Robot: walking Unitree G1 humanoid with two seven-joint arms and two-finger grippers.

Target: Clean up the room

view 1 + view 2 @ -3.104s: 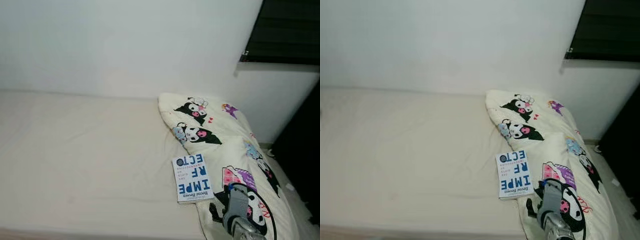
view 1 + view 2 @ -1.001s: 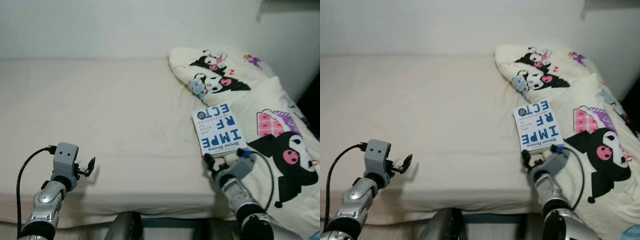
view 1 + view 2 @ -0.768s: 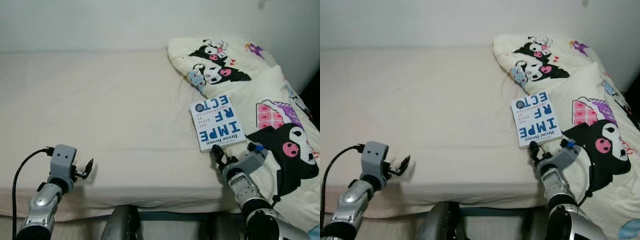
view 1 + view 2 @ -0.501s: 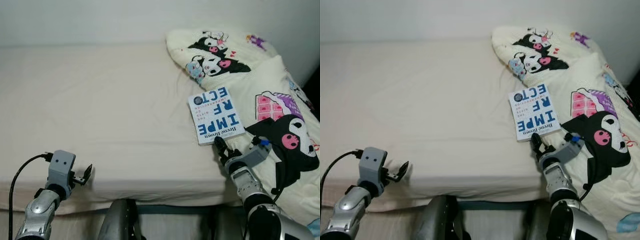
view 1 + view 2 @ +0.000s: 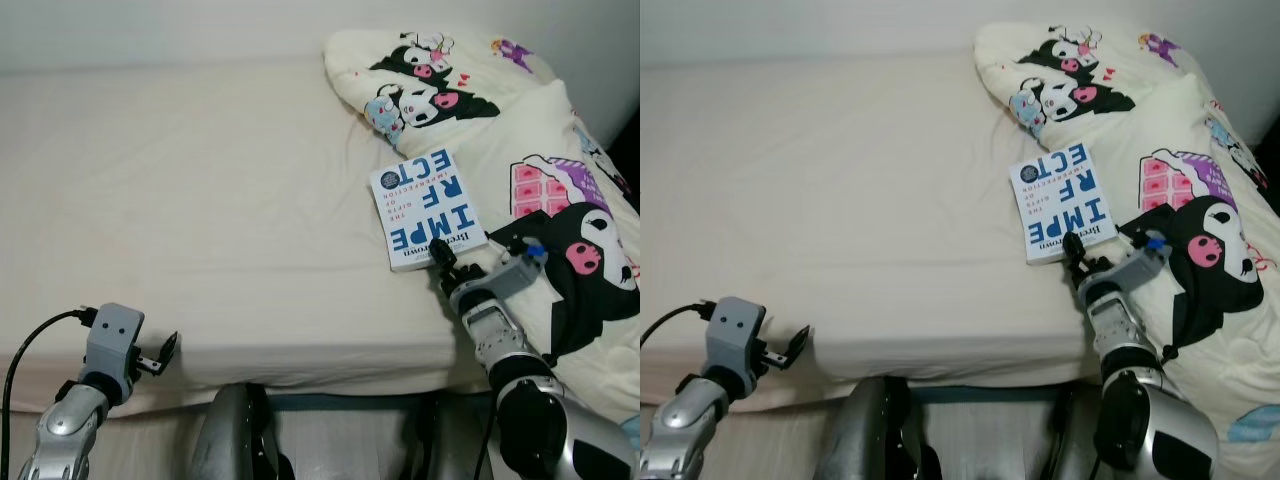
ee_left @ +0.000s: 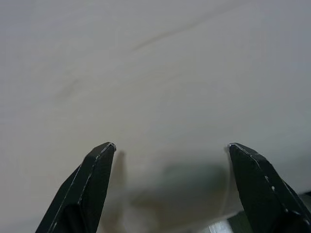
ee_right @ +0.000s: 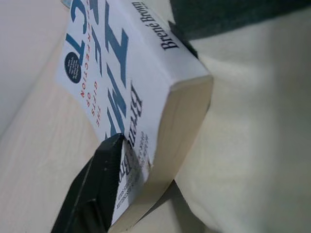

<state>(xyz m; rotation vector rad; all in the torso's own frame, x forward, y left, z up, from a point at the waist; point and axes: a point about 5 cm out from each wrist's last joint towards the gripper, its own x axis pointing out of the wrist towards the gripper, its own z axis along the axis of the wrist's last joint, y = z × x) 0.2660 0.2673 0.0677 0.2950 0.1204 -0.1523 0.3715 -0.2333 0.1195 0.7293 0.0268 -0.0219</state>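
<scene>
Left eye view: white paperback book with blue block lettering lies flat on the cream-sheeted bed, at roughly 2 o'clock from frame centre, its right edge against the cream cartoon-print duvet. Right claw sits at the book's near corner, about 4 o'clock; one black finger rests on the cover edge. Left claw hangs at 8 o'clock, just off the mattress's front edge, touching nothing. Silver arms run down to the lower corners.

Right eye view: same layout. Book flat, title upside down to the camera. Right claw at its near corner. Left claw beside the mattress edge, fingers spread.

Left wrist view: two black fingertips wide apart, plain cream sheet between and beyond them, nothing held.

Right wrist view: one black finger lies on top of the book's cover at the corner, page block facing the camera, duvet alongside. Second finger not seen, so cannot tell whether the right claw has closed on the book.
</scene>
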